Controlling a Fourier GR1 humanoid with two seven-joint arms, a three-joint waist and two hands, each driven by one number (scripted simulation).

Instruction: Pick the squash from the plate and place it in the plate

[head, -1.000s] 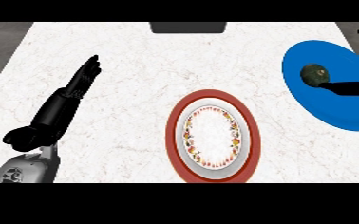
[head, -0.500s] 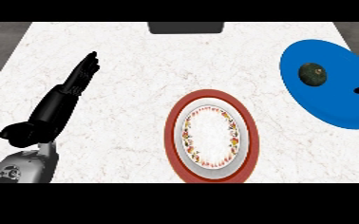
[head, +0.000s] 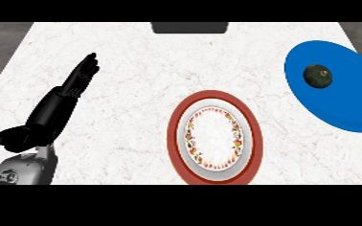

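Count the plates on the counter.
2. A red-rimmed white patterned plate sits at centre-front; a plain blue plate lies at the right edge, partly cut off, holding the dark green squash.

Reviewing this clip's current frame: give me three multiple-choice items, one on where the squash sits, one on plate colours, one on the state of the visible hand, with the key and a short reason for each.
1. Where is the squash?
A. On the blue plate at the right edge
B. On the red-rimmed plate
C. On the bare counter

2. What colour is the rim of the plate nearest the counter's middle?
A. Green
B. Red
C. Yellow

3. What is the left hand doing?
A. Curled round the squash
B. Pressing on the red-rimmed plate
C. Open, fingers straight, holding nothing

Key: 1 A, the dark squash lies on the blue surface, apart from the other plate. 2 B, a red band rings the white, patterned centre. 3 C, the hand shows at the left of the counter with fingers extended, far from both plates. The right hand is not in view.
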